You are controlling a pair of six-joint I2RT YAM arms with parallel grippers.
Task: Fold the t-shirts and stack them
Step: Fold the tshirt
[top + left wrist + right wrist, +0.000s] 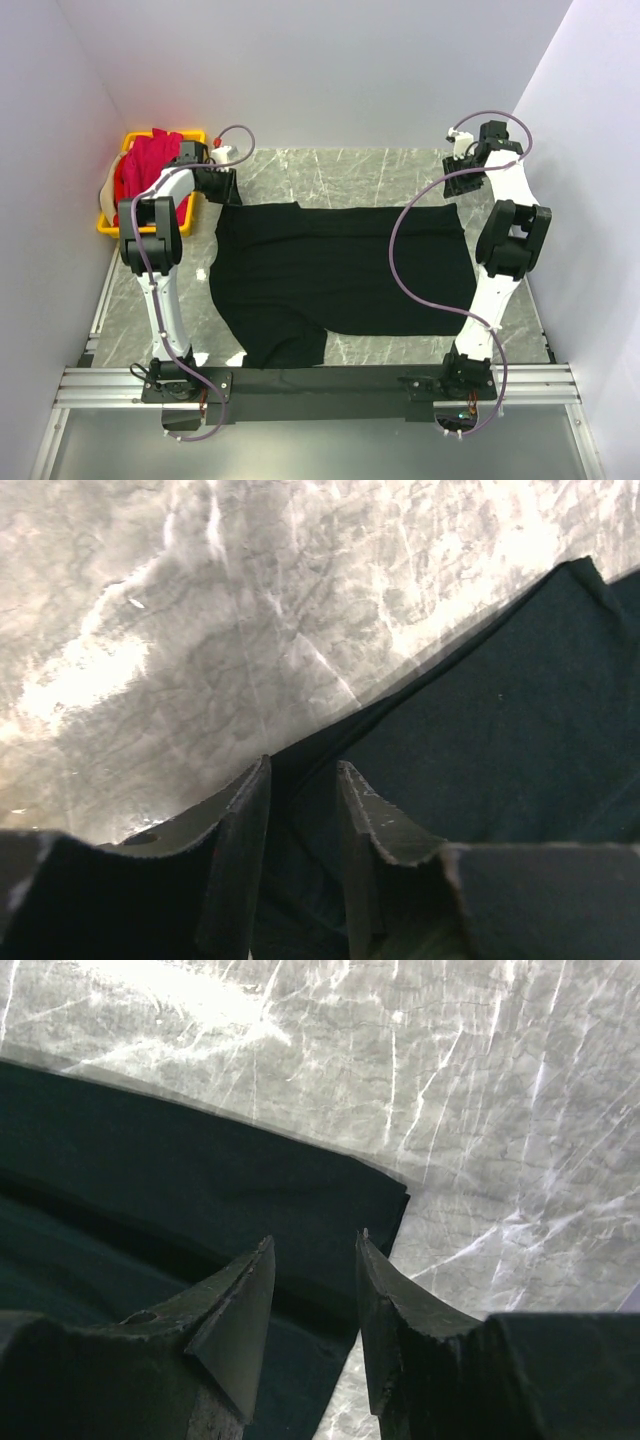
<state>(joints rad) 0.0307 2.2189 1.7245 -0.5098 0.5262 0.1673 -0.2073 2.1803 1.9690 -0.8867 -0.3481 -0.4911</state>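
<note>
Black cloth is spread flat across the marble table (360, 175): one black t-shirt (340, 270), lying just beyond the two arm bases. At its far left corner the left gripper (305, 765) is seen with jaws parted, nothing clamped. At the far right corner the right gripper (315, 1238) is likewise parted above the cloth. Farthest left, one yellow crate (108, 228) is heaped with magenta-pink shirts (150, 160), whose number cannot be told.

Held jaws apart over the black t-shirt (480, 740) at its edge on the grey marbled worktop (200, 630).
</note>
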